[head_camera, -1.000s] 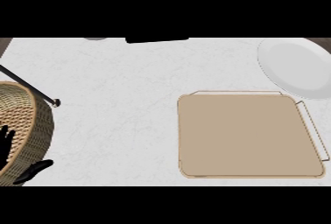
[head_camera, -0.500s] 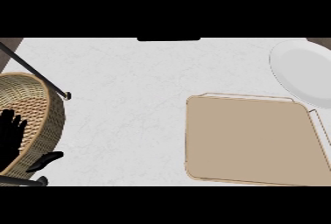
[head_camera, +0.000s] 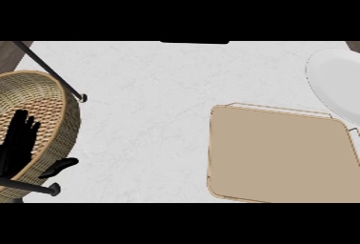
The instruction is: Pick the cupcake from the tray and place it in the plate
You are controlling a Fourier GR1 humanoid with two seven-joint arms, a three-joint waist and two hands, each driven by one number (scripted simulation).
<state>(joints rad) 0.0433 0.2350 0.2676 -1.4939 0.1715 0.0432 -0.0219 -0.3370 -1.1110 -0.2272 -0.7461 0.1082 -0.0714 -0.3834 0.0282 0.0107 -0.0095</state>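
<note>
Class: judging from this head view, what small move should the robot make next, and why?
Probably bring the right hand toward the plate: it lies at the right, near the empty tray, while the open left hand rests over the wicker basket. No cupcake is in view.

The tan rectangular tray (head_camera: 281, 157) and white round plate (head_camera: 337, 86) now lie further right in view. The woven wicker basket (head_camera: 44, 95) and black left robot hand (head_camera: 20, 143) show more.

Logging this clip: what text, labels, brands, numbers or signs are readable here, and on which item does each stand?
None: no word, label, brand, number or sign shows anywhere in the head view. The tan tray, the white plate, the wicker basket, the pale counter and the black left hand are all unmarked.
</note>
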